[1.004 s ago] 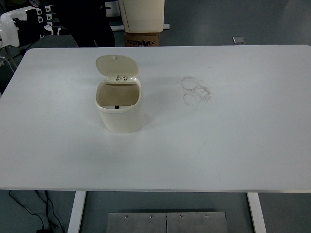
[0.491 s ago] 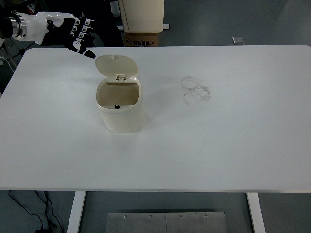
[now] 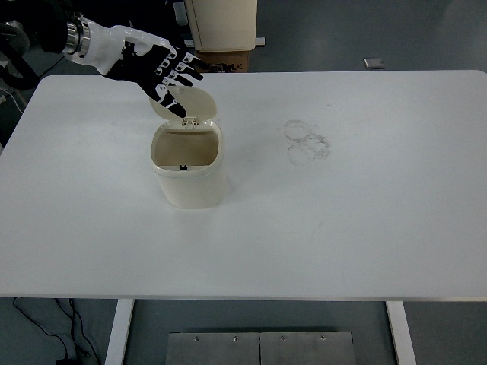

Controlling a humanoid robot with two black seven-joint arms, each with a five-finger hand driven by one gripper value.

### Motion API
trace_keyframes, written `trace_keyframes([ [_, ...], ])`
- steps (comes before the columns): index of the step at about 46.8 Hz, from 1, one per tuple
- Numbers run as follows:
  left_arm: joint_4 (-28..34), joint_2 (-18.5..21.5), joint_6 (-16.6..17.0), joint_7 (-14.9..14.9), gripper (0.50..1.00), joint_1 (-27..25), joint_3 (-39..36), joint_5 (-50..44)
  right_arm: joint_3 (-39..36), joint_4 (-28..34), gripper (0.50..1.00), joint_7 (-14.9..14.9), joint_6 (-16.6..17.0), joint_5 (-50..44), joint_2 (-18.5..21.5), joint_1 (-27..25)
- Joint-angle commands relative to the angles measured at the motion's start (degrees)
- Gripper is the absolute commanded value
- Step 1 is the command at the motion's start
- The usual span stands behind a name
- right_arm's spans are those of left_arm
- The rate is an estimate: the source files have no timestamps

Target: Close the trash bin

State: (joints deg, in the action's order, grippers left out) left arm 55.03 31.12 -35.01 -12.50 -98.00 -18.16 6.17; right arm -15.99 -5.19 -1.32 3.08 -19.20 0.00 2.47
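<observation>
- The left hand (image 3: 152, 67) comes in from the far left corner: a glossy white shell at the wrist and back, black fingers (image 3: 173, 85) with white segment marks. The fingers are spread wide and extended, grasping nothing. They overlap the left part of the raised lid in this view; whether they actually touch it cannot be told.
- The lid (image 3: 187, 103) is a smooth, rounded cream plastic flap with a small nub near its top edge. It stands tilted up and back on a small hinge at the far rim of the bin.
- The trash bin (image 3: 189, 179) is a squat cream plastic tub with rounded corners and a matte finish. It sits on the left half of the table, at mid depth, with its mouth open and its pale brownish inside wall showing.
- The table (image 3: 342, 228) is a flat white rectangle with a smooth surface.
- To the right of the bin, near the table's middle, lie faint grey ring marks (image 3: 307, 142), several overlapping circles like smudges.
- Beyond the far edge stand a cream cabinet-like object (image 3: 223, 23) and a brown cardboard box (image 3: 225, 61) on a grey floor.
</observation>
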Motion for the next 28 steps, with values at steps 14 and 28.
trace_keyframes([
  [14,4.3,-0.5,0.0,-4.5,1.000,-5.4,-5.1,0.0,0.0,0.0,0.991,0.0,0.0,0.0,0.0,0.0],
  [28,9.1,-0.6,0.0,-8.7,1.000,-6.8,-6.3,0.0,0.0,0.0,0.991,0.0,0.0,0.0,0.0,0.0],
])
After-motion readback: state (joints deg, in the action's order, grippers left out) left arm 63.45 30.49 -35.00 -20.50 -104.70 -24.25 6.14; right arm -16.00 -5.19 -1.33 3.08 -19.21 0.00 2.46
